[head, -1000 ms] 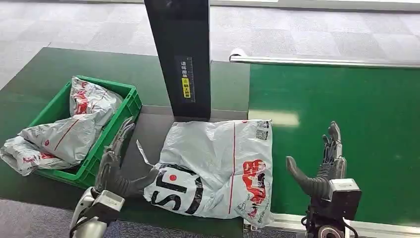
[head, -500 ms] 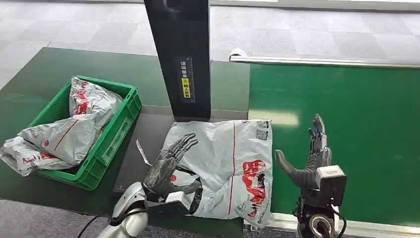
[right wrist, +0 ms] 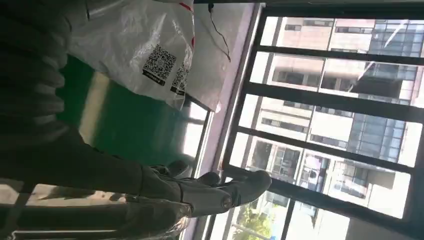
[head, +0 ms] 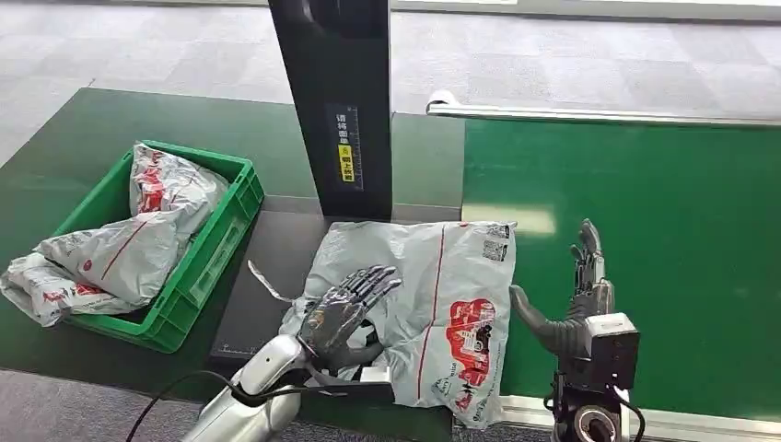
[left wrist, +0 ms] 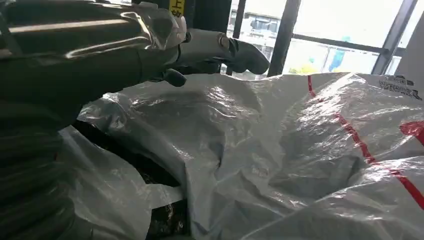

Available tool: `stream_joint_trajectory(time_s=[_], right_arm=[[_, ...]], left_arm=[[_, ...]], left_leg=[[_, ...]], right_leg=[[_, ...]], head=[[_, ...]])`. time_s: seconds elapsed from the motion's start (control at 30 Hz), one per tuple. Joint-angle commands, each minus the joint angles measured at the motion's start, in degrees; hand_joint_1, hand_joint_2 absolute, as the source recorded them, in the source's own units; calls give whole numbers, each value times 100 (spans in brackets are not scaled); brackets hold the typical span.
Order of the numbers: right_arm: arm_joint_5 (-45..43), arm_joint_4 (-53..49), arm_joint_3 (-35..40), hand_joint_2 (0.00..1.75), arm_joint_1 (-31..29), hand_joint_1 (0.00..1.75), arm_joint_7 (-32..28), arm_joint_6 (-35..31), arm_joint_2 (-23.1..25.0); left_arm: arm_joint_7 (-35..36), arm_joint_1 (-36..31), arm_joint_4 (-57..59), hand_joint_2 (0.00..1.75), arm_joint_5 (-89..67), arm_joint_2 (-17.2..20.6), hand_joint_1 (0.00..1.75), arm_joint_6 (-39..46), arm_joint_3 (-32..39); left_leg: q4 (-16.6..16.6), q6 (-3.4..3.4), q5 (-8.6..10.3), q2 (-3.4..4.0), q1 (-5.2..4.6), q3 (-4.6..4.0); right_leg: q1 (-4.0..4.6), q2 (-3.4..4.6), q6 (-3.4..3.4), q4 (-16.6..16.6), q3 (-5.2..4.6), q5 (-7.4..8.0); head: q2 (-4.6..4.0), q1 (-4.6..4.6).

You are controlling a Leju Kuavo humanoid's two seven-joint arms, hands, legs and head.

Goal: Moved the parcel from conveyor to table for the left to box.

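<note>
A white plastic parcel [head: 433,304] with red and black print lies flat, partly on the dark table [head: 267,276] and partly on the green conveyor [head: 645,230]. My left hand [head: 348,308] rests flat on the parcel's near left part, fingers spread and holding nothing. The left wrist view has the crinkled parcel [left wrist: 280,160] right under my fingers [left wrist: 220,47]. My right hand [head: 576,308] stands open just beside the parcel's right edge, fingers pointing up, thumb toward the bag. In the right wrist view the parcel's corner [right wrist: 150,55] with printed codes lies close by.
A green crate [head: 198,267] at the left holds several similar white parcels, one hanging over its near left rim. A black upright post [head: 336,101] stands behind the parcel. A metal rail [head: 599,113] borders the conveyor's far side.
My left hand swung from beside the crate rightward onto the parcel and now lies on it. The parcel shifted slightly to the right. My right hand moved in toward the parcel's edge.
</note>
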Motion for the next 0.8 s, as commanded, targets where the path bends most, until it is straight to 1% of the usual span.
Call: stream_joint_trajectory(time_s=[0.03,0.17,0.33,0.4,0.43,0.5,0.6,0.67,0.77,0.8], right_arm=[[-3,54,-172,175,-11,0,39,26,60],[0,56,-181,175,-4,0,39,23,61],[3,38,-181,175,32,0,39,-15,56],[4,20,-167,175,46,0,39,-29,47],[1,-10,-161,175,82,0,40,-41,38],[-5,-62,-165,175,136,0,46,-57,33],[-64,-151,-194,175,240,0,42,-95,22],[-98,-153,-205,175,245,0,23,-105,10],[-105,-145,-207,175,236,0,20,-109,6],[-112,-143,-206,175,234,0,15,-113,3]], left_arm=[[34,-188,667,175,-21,-2,0,-25,-256],[60,-205,667,175,-51,3,0,-85,-274],[104,-380,1051,175,15,-53,0,-860,-414],[74,-416,1173,175,38,-67,0,-962,-478],[-120,-412,1195,175,275,-68,175,-1012,-432],[-263,-369,1046,175,449,-24,175,-925,-404],[-555,-196,413,175,845,123,175,-806,-321],[-642,-127,87,175,977,190,175,-776,-295],[-639,-107,-43,175,1001,219,175,-792,-301],[-657,-90,-88,175,1047,220,175,-777,-285]], left_leg=[[-7,4,0,2,-2,13],[-7,4,0,4,-4,15],[-8,4,1,0,-3,23],[-6,3,1,-2,-2,26],[-12,5,2,0,-5,32],[-13,6,2,-1,-6,40],[-5,3,0,-3,-2,39],[-14,8,4,6,-4,39],[-6,5,-3,10,-2,35],[-5,3,-3,1,-2,36]], right_leg=[[0,-7,-2,-7,15,-1],[-2,-6,-1,-6,15,-1],[-1,-12,-2,-8,25,-1],[-1,-8,-1,-6,30,-1],[-3,-9,-1,-10,36,0],[-4,-9,-2,-11,45,1],[0,-7,-1,-5,45,0],[0,-10,-3,-15,44,4],[1,-1,-3,-6,38,0],[0,-5,-2,-4,40,-2]], head=[[0,2],[0,0],[0,0],[0,0],[0,0],[0,0],[0,0],[0,2],[0,0],[-2,0]])
